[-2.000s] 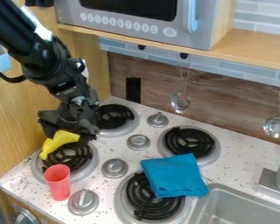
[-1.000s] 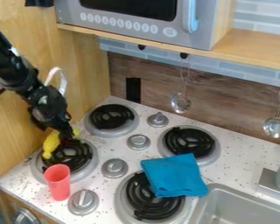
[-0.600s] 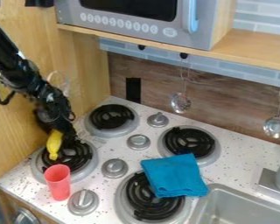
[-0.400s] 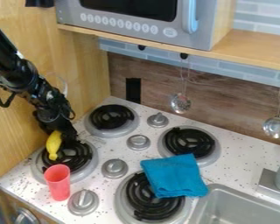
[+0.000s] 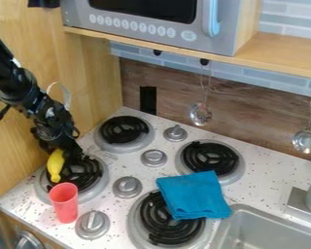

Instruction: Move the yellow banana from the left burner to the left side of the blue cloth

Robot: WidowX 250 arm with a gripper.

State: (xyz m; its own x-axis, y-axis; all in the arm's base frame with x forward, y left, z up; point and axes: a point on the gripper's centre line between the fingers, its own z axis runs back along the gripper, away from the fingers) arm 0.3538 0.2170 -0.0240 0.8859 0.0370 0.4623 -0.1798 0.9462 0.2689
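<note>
Background: toy kitchen corner, with a wooden side wall [image 5: 93,73], wood-grain backsplash [image 5: 164,102] and speckled white counter [image 5: 129,165]
Gripper: black gripper [image 5: 70,150], hanging low over the near-left burner [image 5: 101,186], its tip tilted down towards the coil
Grip state: clamped on the top of the yellow object
Yellow object: curved, banana-like yellow object [image 5: 55,165], just under the gripper at the burner's wall side, long end pointing down; its steep lean shows that the gripper is holding it
Cup: red cup [image 5: 64,204], upright by the burner's near edge, mouth up, probably stable on its base; contents cannot be made out
Knobs: ribbed silver knob [image 5: 93,224] beside the cup, others between the burners, presumably set near the coils they serve
Cloth: folded blue cloth [image 5: 194,194], draped partly over the near-right burner [image 5: 135,228], its soft fold probably letting it sag onto the coil
Sink: grey basin [image 5: 249,226] at the lower right, cut off by the view's edge
Utensils: slotted spoon [image 5: 200,115] and ladle [image 5: 306,141], hung from hooks, likely to keep them off the counter
Microwave: grey microwave [image 5: 145,26] on the shelf, door shut, inside too dark to read
</note>
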